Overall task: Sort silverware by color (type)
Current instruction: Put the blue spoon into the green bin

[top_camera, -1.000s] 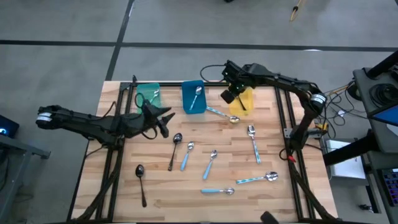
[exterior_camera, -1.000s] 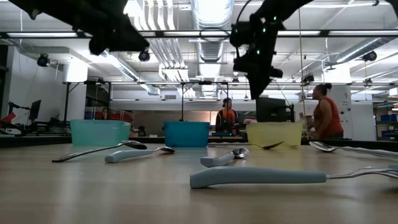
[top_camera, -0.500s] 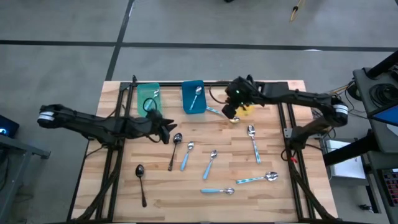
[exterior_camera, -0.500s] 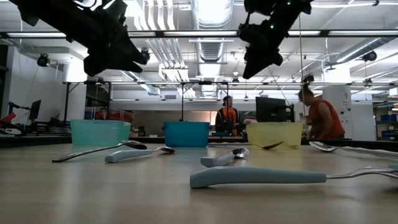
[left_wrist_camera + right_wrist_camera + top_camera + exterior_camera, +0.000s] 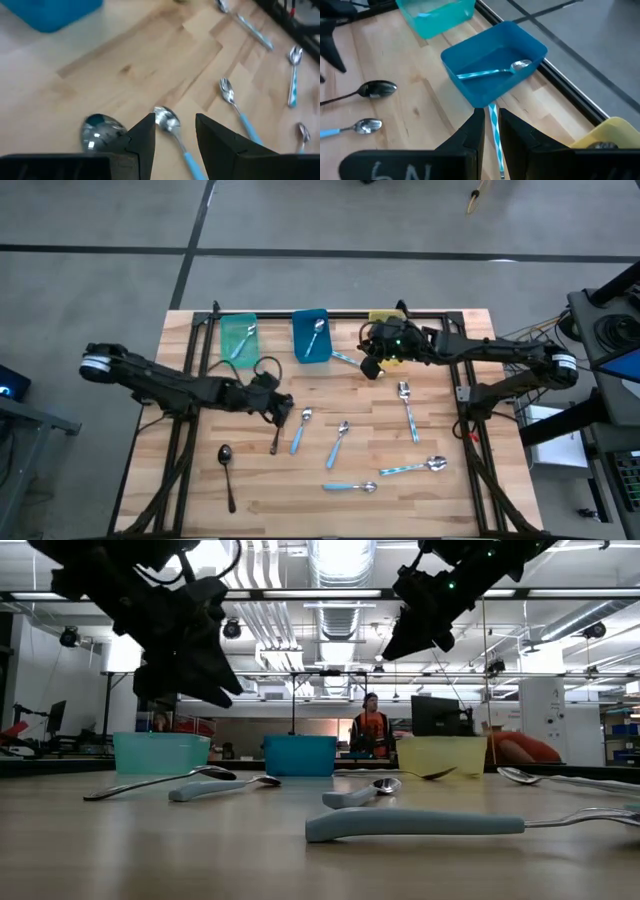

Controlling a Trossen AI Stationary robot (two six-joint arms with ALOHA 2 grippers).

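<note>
Several spoons lie flat on the wooden table (image 5: pixel 460 500). Most have silver bowls and light-blue handles, such as the spoon (image 5: pixel 300 432); two are dark, the spoon (image 5: pixel 278 428) and the spoon (image 5: pixel 227 472). My left gripper (image 5: pixel 286 409) hovers open above the table. In its wrist view its fingers stand either side of a blue-handled spoon's bowl (image 5: pixel 166 119), apart from it, with the dark spoon's bowl (image 5: pixel 100 133) beside them. My right gripper (image 5: pixel 491 112) hangs above the blue-handled spoon (image 5: pixel 495 131) beside the blue bin (image 5: pixel 312 337), a narrow gap between its fingers.
Three bins stand along the far edge. The teal bin (image 5: pixel 238 338) and the blue bin each hold a spoon. The yellow bin (image 5: pixel 615 132) is partly hidden by my right arm in the high view. A black frame borders the table. People stand in the room behind.
My left gripper has come down and moved toward the table's right and near side, rolling as it went, to above the spoons in the middle. My right gripper has drawn back from over the yellow bin toward the near edge and tipped up closer to level.
</note>
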